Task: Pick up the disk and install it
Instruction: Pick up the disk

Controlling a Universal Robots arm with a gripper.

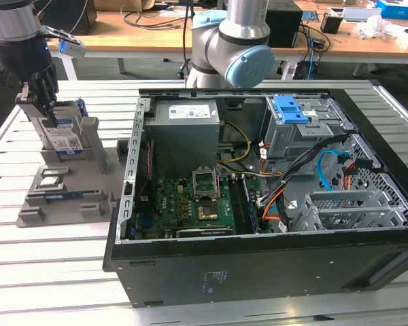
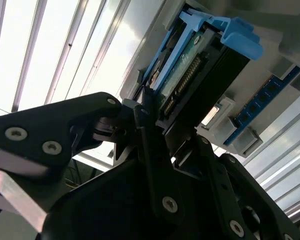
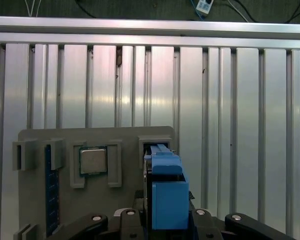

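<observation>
The disk, silver with a white-and-blue label and a blue frame, stands on edge in a slot of the grey holder at the exterior view's left. My gripper is down over its upper end. In both wrist views the black fingers lie against its two faces, so the gripper is shut on the disk. The second wrist view shows the disk's connector end and blue frame just beyond the fingers. The disk still sits in the holder's slot.
An open computer case lies to the right, with a motherboard, cables and a blue bracket at its drive bay. The holder also carries a processor chip and a blue memory stick. All rest on a slatted metal table.
</observation>
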